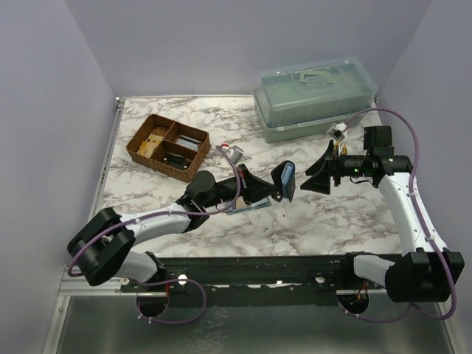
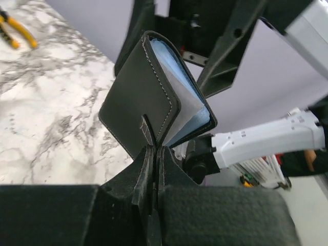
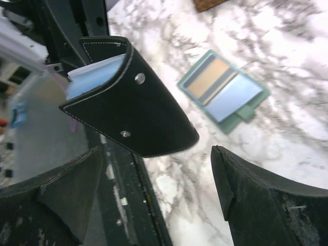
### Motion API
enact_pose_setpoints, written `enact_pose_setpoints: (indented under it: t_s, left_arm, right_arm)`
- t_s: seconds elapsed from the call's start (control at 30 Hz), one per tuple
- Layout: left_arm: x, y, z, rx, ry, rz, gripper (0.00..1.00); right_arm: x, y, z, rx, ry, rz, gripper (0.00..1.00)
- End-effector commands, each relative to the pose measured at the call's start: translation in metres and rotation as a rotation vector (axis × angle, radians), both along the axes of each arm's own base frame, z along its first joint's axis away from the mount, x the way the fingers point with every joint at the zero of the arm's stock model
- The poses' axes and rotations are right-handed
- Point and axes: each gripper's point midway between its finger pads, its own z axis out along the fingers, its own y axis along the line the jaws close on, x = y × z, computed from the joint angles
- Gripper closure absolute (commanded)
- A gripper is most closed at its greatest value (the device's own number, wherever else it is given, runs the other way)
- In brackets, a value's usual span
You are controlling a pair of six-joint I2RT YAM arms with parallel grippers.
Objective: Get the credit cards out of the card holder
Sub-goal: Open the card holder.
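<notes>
The black card holder (image 1: 285,181) hangs in the air over the middle of the table, folded, with my left gripper (image 1: 274,193) shut on its lower edge. In the left wrist view the card holder (image 2: 143,102) stands upright out of the closed jaws, and pale blue credit cards (image 2: 179,72) show between its flaps. My right gripper (image 1: 311,178) is just to its right, open and holding nothing. The right wrist view has the card holder (image 3: 138,110) ahead of the open right gripper (image 3: 156,154), apart from both fingers, with the credit cards (image 3: 95,77) peeking out on the left.
A flat teal sleeve (image 3: 223,89) with a tan and a pale blue rectangle lies on the marble below. A brown wicker divided tray (image 1: 168,146) sits back left, a lidded green plastic box (image 1: 316,99) back right. Yellow-handled pliers (image 2: 15,33) lie nearby.
</notes>
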Motion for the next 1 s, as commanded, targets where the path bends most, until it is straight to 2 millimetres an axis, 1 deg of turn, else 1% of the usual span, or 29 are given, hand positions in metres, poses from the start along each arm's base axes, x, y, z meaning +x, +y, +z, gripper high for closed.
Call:
enact_pose_setpoints:
  t_s: [0.0,0.13,0.2,0.27,0.4,0.43,0.53,0.6,0.73,0.8,0.9,0.97]
  left_arm:
    - [0.022,0.014,0.002,0.065,0.083,0.168,1.00]
    - [0.020,0.009,0.000,0.136,0.151,0.173,1.00]
    - [0.015,0.006,0.000,0.166,0.155,0.163,1.00]
    - [0.008,0.002,0.002,0.179,0.142,0.136,1.00]
    - [0.002,-0.002,0.006,0.213,0.159,0.124,1.00]
    - [-0.001,-0.003,0.007,0.223,0.151,0.116,1.00]
    - [-0.014,-0.005,0.018,0.213,0.103,0.069,1.00]
    - [-0.022,-0.003,0.020,0.213,0.060,0.034,1.00]
    - [-0.037,0.008,0.024,0.227,-0.017,-0.042,1.00]
    - [-0.047,0.013,0.024,0.264,-0.051,-0.103,1.00]
    - [-0.061,0.020,0.026,0.295,-0.076,-0.175,1.00]
    - [-0.068,0.024,0.026,0.316,-0.077,-0.208,1.00]
  right_arm:
    - [0.024,-0.010,0.025,-0.085,-0.129,-0.112,0.07]
    - [0.012,-0.001,0.032,-0.014,-0.116,-0.035,0.06]
    - [0.008,0.003,0.031,0.016,-0.105,-0.008,0.06]
    - [0.007,0.005,0.027,0.028,-0.095,0.000,0.06]
    - [0.008,0.006,0.020,0.044,-0.069,0.006,0.05]
    - [0.006,0.010,0.017,0.041,-0.063,0.014,0.05]
    - [0.013,0.008,0.005,0.010,-0.046,-0.020,0.05]
    - [0.014,0.008,0.003,0.012,-0.049,-0.021,0.05]
    - [0.009,0.009,0.011,0.022,-0.121,0.022,0.05]
    - [0.005,0.009,0.008,0.020,-0.162,0.061,0.03]
    - [-0.003,0.012,-0.003,0.049,-0.201,0.133,0.02]
    - [-0.006,0.014,-0.004,0.076,-0.215,0.158,0.02]
